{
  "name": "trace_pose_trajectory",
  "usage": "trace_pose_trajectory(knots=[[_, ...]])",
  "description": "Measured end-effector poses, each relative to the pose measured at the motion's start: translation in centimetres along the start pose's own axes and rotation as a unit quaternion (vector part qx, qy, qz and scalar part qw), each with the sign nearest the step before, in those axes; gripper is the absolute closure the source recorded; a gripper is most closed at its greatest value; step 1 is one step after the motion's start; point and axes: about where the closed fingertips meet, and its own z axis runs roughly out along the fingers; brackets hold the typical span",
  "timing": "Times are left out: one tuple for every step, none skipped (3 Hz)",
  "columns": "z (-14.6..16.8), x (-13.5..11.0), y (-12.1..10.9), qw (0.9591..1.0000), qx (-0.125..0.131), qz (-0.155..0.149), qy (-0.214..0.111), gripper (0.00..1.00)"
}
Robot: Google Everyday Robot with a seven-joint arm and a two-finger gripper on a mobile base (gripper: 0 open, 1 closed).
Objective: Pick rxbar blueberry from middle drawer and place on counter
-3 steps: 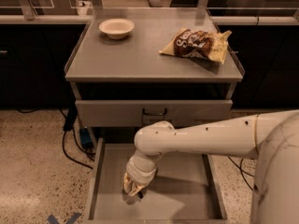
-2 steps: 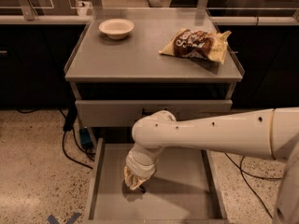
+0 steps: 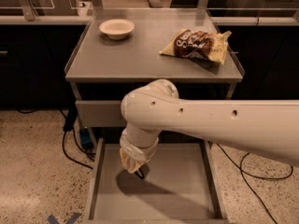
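Note:
The middle drawer (image 3: 187, 195) stands pulled open below the cabinet, and the part of its grey floor that shows is bare. My gripper (image 3: 136, 171) hangs down from the white arm over the left half of the drawer, well above the floor, mostly covered by the wrist. The rxbar blueberry shows in part, as the dark thing held in the gripper's fingers. The counter (image 3: 145, 55) is the grey top of the cabinet behind the arm.
A white bowl (image 3: 117, 28) sits at the back left of the counter and a brown-and-yellow chip bag (image 3: 196, 45) at the back right. A closed drawer front (image 3: 96, 113) is above the open drawer. Black cables (image 3: 70, 139) lie on the floor to the left and right.
The arm has swung up and toward the camera, now covering more of the drawer front. The gripper has risen over the left half of the drawer.

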Motion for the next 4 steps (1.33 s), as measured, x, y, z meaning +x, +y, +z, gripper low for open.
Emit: trace_pose_trajectory(knots=[[-5.4,-0.8,-1.1,0.9991,0.014,-0.009,0.038,1.0],[-9.8,-1.4,-2.0,0.997,0.033,-0.011,0.069,1.0],[-10.7,-1.5,-2.3,0.9966,0.034,-0.016,0.074,1.0],[-14.0,-1.8,-3.5,0.9944,0.035,-0.031,0.095,1.0]])
